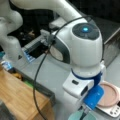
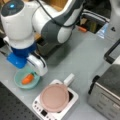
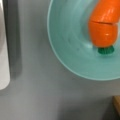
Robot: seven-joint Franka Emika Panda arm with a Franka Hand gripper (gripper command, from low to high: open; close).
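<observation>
Wrist view: a carrot (image 3: pixel 105 23) is being seen lying in a bowl (image 3: pixel 72 50) just beneath the pincer. The pincer's fingers are not being shown, so its opening cannot be told.

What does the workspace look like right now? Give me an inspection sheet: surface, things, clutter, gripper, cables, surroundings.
Surface: grey table, bare in the middle.
Things: orange toy carrot with a green stem end lies inside a teal bowl; in a front view the bowl sits beside a white cooktop carrying a pink pan.
Clutter: small orange item near a front view's top; identity unclear.
Gripper: fingers not visible in the wrist view; the arm's wrist hangs just above the bowl.
Cables: black cable loops from the arm down past the wooden board.
Surroundings: metal appliance at a front view's right.
</observation>
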